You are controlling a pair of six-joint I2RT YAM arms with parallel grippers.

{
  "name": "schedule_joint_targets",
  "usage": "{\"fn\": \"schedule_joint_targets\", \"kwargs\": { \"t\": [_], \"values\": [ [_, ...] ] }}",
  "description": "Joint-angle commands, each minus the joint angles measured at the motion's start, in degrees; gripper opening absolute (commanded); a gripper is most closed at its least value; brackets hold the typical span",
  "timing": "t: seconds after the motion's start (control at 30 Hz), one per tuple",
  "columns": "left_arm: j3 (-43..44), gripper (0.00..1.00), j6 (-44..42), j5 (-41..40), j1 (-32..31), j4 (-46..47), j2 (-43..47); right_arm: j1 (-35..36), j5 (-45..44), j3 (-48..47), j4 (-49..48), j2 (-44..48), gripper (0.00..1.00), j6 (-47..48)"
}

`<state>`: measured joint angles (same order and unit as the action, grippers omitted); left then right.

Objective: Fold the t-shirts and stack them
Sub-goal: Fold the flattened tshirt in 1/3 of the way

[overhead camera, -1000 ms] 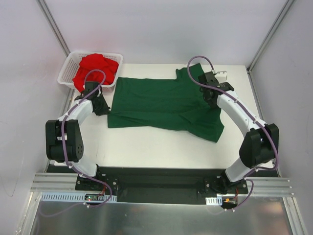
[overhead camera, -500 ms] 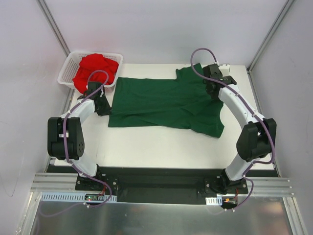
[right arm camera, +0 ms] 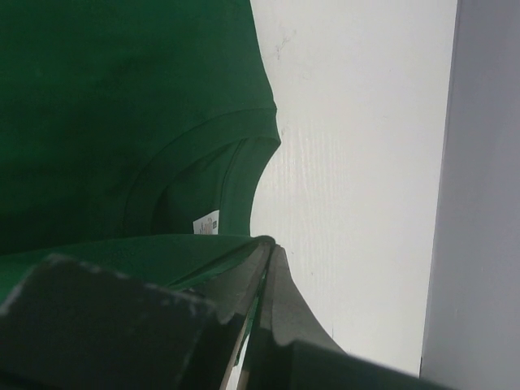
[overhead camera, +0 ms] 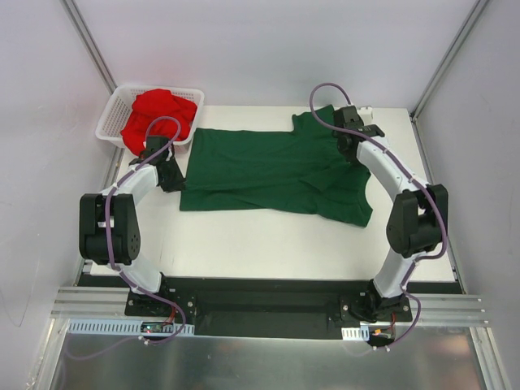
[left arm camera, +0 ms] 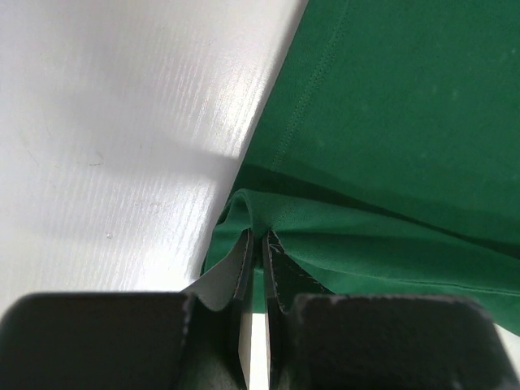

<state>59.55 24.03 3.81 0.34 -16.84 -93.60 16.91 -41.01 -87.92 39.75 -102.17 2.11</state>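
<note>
At far left we see the red t-shirt heaped in the white basket. Next, the left fingers are pinched on the hem of the green t-shirt — it lies spread across the tabletop. At right, the right fingers are closed on its cloth beside the collar.
</note>
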Motion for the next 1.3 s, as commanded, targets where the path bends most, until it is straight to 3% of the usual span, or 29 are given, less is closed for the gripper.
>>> {"fn": "schedule_joint_targets", "kwargs": {
  "t": [0.0,1.27],
  "values": [
    [1.71,0.0,-0.48,-1.97,-0.16,0.76,-0.7,-0.56,-0.29,-2.52,-2.22,-0.92,0.01,1.58],
    [1.45,0.0,-0.83,-2.67,-1.57,1.2,-1.49,-2.32,-0.21,-13.86,-4.94,-11.21,0.01,6.5]
  ]
}}
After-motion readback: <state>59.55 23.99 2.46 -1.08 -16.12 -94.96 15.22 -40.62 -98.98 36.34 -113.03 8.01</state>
